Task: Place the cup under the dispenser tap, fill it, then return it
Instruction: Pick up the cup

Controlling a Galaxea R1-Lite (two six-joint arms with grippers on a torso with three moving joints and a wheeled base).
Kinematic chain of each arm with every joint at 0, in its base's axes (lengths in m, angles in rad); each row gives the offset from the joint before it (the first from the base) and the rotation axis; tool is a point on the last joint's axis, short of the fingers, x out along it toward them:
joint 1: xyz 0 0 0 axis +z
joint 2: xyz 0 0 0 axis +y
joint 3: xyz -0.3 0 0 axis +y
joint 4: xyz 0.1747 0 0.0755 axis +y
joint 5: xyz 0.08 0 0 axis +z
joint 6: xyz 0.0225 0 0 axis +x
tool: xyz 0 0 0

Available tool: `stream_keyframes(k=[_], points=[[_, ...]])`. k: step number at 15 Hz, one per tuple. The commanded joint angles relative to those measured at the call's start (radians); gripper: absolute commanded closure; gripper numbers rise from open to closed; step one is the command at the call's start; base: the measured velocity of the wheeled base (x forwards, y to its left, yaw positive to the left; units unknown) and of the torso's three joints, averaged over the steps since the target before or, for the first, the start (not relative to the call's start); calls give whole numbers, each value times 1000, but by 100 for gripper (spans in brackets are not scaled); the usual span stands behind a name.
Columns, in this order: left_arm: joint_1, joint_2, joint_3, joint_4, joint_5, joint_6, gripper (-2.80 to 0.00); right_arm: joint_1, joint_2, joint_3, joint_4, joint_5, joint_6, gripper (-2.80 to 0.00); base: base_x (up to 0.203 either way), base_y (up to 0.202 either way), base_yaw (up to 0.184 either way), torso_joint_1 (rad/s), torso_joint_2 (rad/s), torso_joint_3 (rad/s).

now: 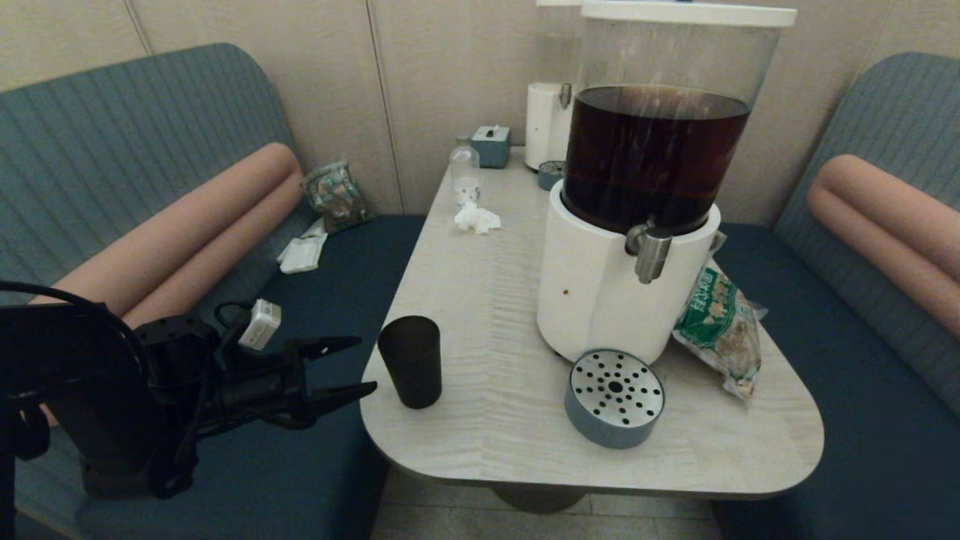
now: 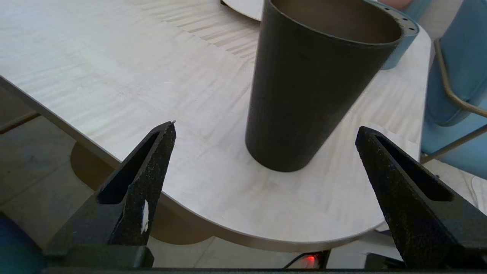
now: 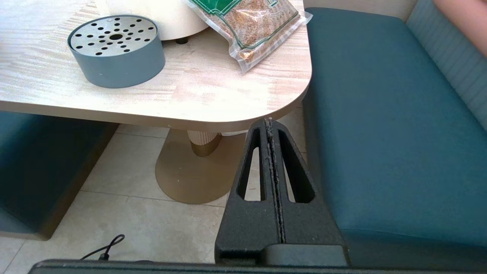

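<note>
The black cup [image 1: 410, 361] stands upright near the table's front left corner; in the left wrist view the cup [image 2: 312, 83] sits just beyond my fingertips, untouched. My left gripper [image 1: 364, 365] hangs open off the table's left edge, level with the cup, nothing between its fingers [image 2: 152, 167]. The silver dispenser tap [image 1: 649, 252] juts from the big white-based dispenser [image 1: 600, 292] holding dark brown drink. Below the tap sits a round grey drip tray [image 1: 614, 397] with a perforated metal top. My right gripper [image 3: 269, 122] is shut and empty, low beside the table's right front corner, out of the head view.
A green bag of grain [image 1: 718, 327] lies right of the dispenser. At the back stand a small clear bottle [image 1: 464, 172], crumpled tissue [image 1: 476, 218], a tissue box [image 1: 492, 145] and a smaller white dispenser [image 1: 547, 124]. Blue benches [image 1: 847, 420] flank the table [image 1: 495, 315].
</note>
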Motion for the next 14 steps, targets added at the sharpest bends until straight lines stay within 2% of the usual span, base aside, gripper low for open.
stream_keyframes(k=[1, 8, 14], points=[[-1, 10, -20, -9, -1, 0, -280, 0, 1, 0, 0, 1, -1, 0, 0, 0, 0, 0, 0, 0], [-8, 75, -143, -9, 1, -25, -280, 0, 0, 0, 0, 1, -1, 0, 0, 0, 0, 0, 0, 0], [-82, 89, -130, -9, 1, -24, -280, 0, 1, 0, 0, 1, -1, 0, 0, 0, 0, 0, 0, 0]])
